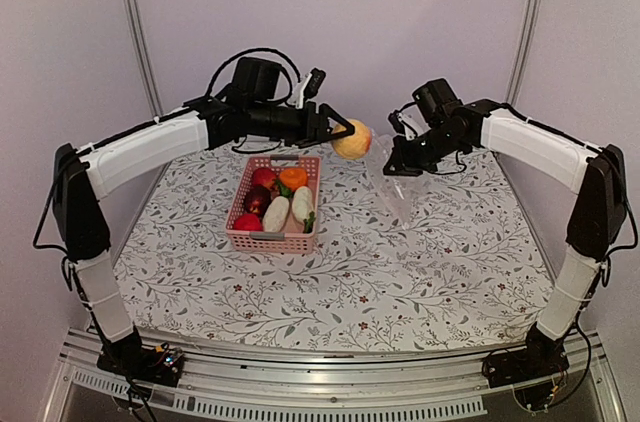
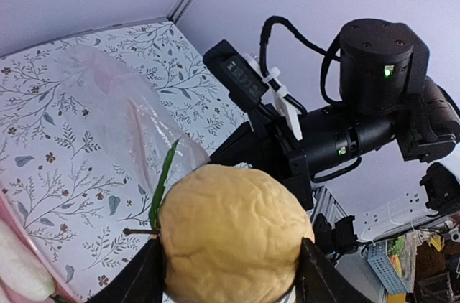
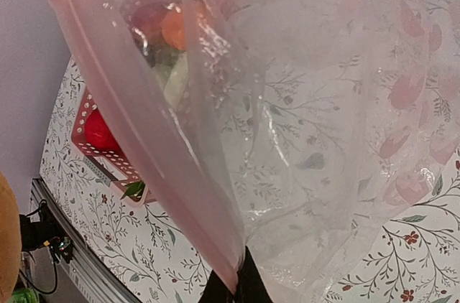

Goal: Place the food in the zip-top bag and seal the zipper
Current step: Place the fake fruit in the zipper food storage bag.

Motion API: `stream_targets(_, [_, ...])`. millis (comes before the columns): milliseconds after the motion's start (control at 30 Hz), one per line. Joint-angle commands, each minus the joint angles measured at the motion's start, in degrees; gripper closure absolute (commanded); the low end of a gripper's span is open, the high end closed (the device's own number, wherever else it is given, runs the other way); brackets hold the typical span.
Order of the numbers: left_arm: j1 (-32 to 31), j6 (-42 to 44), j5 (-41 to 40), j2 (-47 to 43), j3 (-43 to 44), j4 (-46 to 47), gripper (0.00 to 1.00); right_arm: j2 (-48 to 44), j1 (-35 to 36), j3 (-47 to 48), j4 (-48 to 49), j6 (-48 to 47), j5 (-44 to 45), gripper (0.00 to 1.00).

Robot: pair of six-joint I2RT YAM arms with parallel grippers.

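Zip-top bag (image 1: 398, 192) hangs near table's (image 1: 330, 292) far edge, rim pinched tight by right gripper (image 1: 392, 166); left gripper (image 1: 350, 142) clamps yellow fruit (image 2: 230, 235) beside its mouth. We see risk: limp mouth sags w/ one-point hold, fruit drops outside.

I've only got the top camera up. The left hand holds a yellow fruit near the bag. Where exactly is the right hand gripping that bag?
Observer: The right wrist view shows the right hand pinching the zipper, the pink-tinted strip along the mouth edge of the zip-top bag.
Operator: How is the fruit seated in the left hand?
Observer: In the left wrist view its fingers press opposite sides of the yellow fruit, which fills the gap between them.
Operator: Anything sticking out of it?
Observer: A green leaf and a short brown stem, just above one finger.
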Motion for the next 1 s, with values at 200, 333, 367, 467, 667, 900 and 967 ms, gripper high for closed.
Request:
stream_targets(200, [-2.83,1.78,0.67,5.53,2.86,3.13,0.70,1.96,0.24,5.03,-0.97,5.00,-5.84,1.00])
stream_targets(333, [-2.93,2.95,-4.23,6.75,2.47,1.56,0.72,0.88,0.24,5.87,-1.70,7.06,-7.88,1.00])
stream_targets(367, [-2.93,3.19,-5.56,7.08,2.53,0.90,0.72,0.68,0.29,5.99,-1.95,7.41,-8.20,1.00])
stream_targets(467, [-2.97,3.74,-9.63,7.90,3.09,-1.01,0.72,-0.27,0.25,6.11,-2.79,8.53,-8.86,1.00])
stream_targets(667, [-2.87,1.35,-19.74,11.20,7.58,-8.19,0.72,-1.46,0.24,6.15,-3.73,10.40,-9.87,1.00])
stream_targets(900, [-3.10,0.13,-15.21,13.81,9.35,-6.16,0.66,-1.68,0.31,6.11,-3.37,11.94,-11.44,1.00])
stream_targets(967, [-3.42,0.55,-11.59,13.65,8.97,-3.90,0.56,-1.67,0.16,6.05,-3.28,11.87,-11.26,1.00])
